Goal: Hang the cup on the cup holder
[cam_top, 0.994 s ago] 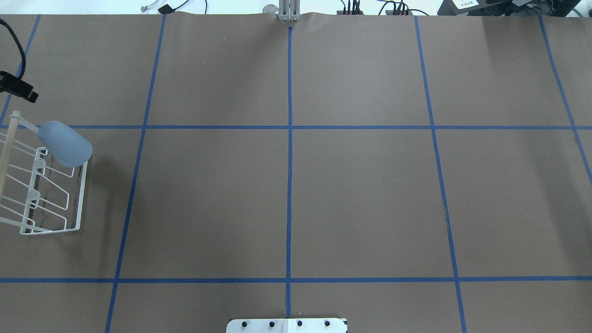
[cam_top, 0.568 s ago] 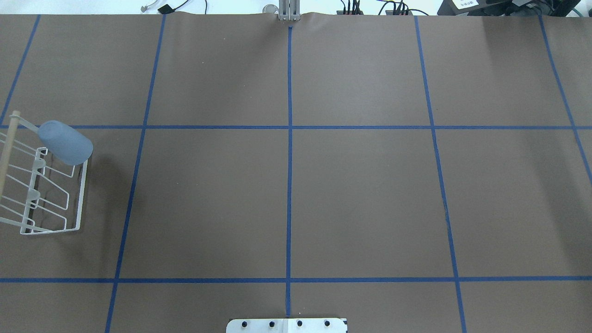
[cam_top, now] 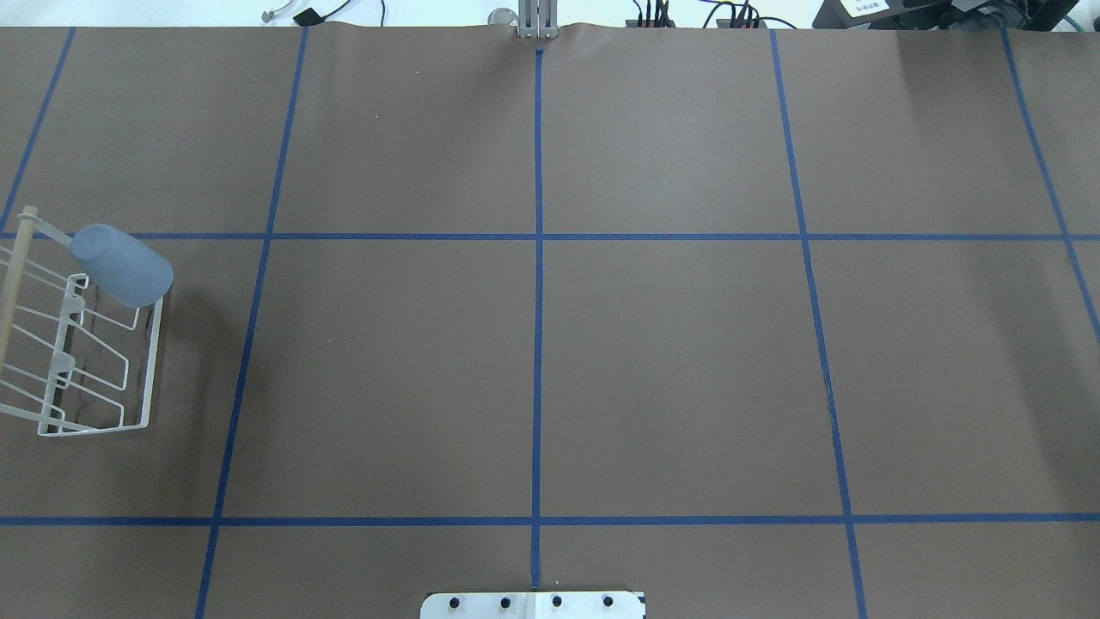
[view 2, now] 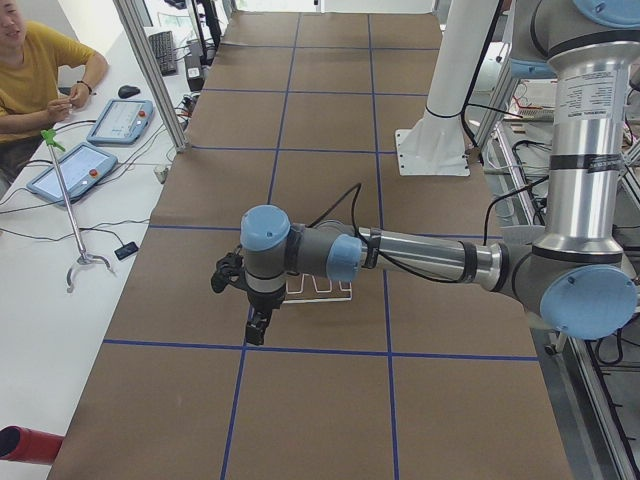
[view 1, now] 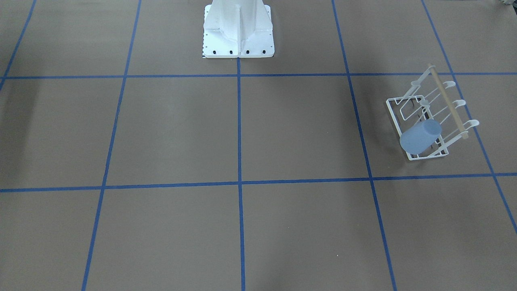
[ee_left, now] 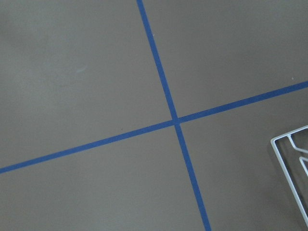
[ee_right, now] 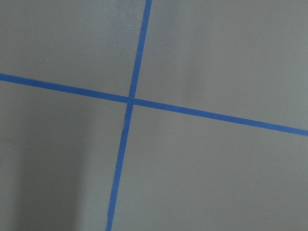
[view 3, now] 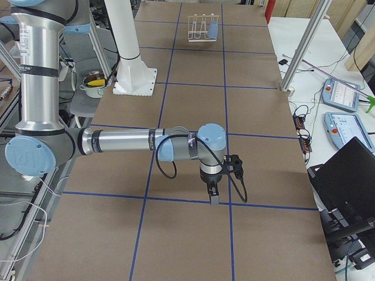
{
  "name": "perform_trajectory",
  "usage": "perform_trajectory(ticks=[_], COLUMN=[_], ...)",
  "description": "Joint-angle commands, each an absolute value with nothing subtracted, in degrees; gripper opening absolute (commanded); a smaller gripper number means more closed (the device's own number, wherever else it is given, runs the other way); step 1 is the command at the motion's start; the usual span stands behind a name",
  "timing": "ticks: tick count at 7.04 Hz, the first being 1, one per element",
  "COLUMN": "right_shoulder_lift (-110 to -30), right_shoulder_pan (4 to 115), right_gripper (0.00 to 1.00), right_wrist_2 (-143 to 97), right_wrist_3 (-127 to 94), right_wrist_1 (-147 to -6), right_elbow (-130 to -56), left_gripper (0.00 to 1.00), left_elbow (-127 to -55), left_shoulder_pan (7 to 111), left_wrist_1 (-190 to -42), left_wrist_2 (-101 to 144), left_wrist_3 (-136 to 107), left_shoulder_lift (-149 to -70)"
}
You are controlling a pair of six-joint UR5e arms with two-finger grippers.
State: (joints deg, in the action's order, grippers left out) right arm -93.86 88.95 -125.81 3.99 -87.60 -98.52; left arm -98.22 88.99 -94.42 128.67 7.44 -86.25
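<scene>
A small white wire rack (cam_top: 155,361) with a rectangular base and a light wooden rod (cam_top: 10,292) stands at the robot's left end of the brown-covered bench (cam_top: 670,361), which is marked off by blue tape lines (cam_top: 538,344). The plain pale blue plastic tumbler (cam_top: 120,265) hangs on the end of the rack farthest from the robot. It sits slanted, with its closed end raised toward the rod and its mouth low over the base's outer rail. The prong carrying it is hidden inside, while the rounded tips of the other prongs (view 1: 449,84) stand bare along the rod. The left arm (view 2: 420,258) reaches roughly level across the bench in front of the rack, wrist bent down, so the left end effector (view 2: 257,328) points at the bench near a tape crossing, apart from rack and tumbler. The right arm (view 3: 123,142) lies in a like pose well away at the other end, its right end effector (view 3: 212,193) also aimed down. Neither end effector shows clearly enough to tell whether its fingers are apart or together.
</scene>
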Motion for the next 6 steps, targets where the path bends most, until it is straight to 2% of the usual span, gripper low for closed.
perform_trajectory(ticks=[1,6], right_shoulder_lift=[-93.3,-93.3], right_shoulder_pan=[88.9,88.9], right_gripper=[1.0,1.0], right_wrist_2=[-127.9,-127.9], right_wrist_3=[3.8,3.8], right_wrist_1=[-88.1,-87.6], right_elbow=[-98.8,-98.4], left_gripper=[0.99,0.99], left_elbow=[-98.3,-97.9], left_shoulder_pan=[90.7,91.0], left_wrist_1=[-100.0,-100.7], left_wrist_2=[133.4,133.3], left_wrist_3=[6.6,2.5], left_shoulder_lift=[-80.0,-80.9])
